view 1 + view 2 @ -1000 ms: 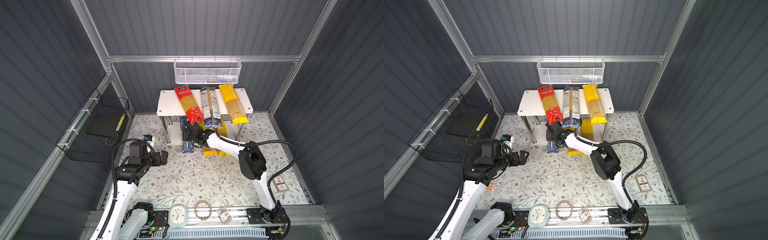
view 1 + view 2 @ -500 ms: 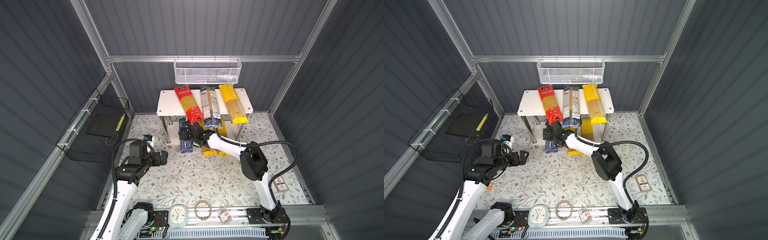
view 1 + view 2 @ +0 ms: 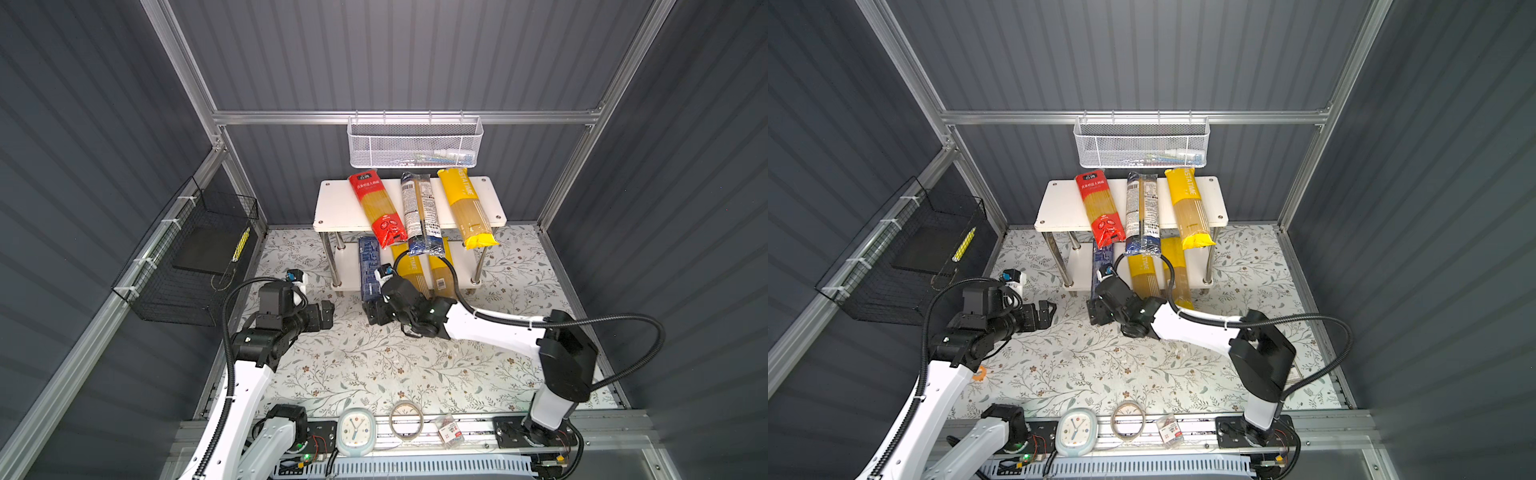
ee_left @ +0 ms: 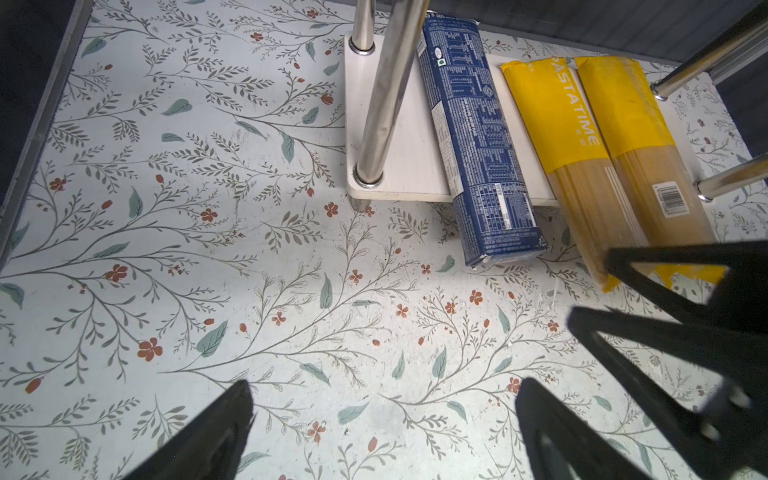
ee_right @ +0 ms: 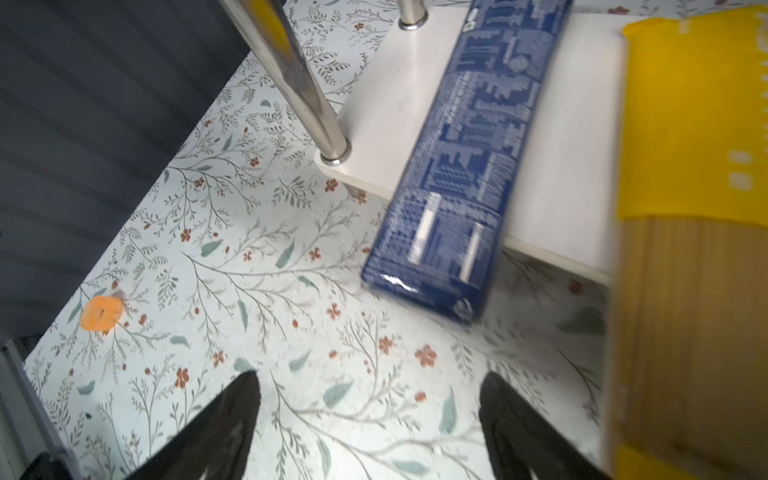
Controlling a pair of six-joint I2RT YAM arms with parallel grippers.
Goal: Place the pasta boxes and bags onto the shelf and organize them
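Observation:
The white shelf [image 3: 336, 208] holds a red bag [image 3: 376, 210], a clear bag with dark-blue ends [image 3: 419, 212] and a yellow bag [image 3: 467, 208] on its upper board. On the lower board [image 5: 395, 104] lie the dark-blue box [image 3: 369, 266] [image 5: 469, 166] and two yellow bags [image 4: 561, 137] [image 4: 636, 137], their near ends overhanging onto the mat. My right gripper [image 3: 374, 312] [image 5: 370, 380] hangs open and empty just in front of the box's near end. To the left of the shelf, over the mat, my left gripper [image 3: 328, 313] [image 4: 386, 388] is open and empty too.
A white mesh basket [image 3: 415, 143] hangs on the back wall above the shelf, and a black wire basket [image 3: 195, 257] on the left wall. A clock [image 3: 355, 430], a tape ring [image 3: 406, 419] and a small packet [image 3: 451, 430] lie along the front rail. An orange disc [image 5: 102, 312] sits on the mat.
My right gripper has opened wider and drawn back from the dark-blue box toward the front. The box stays on the lower board. The left arm has not moved.

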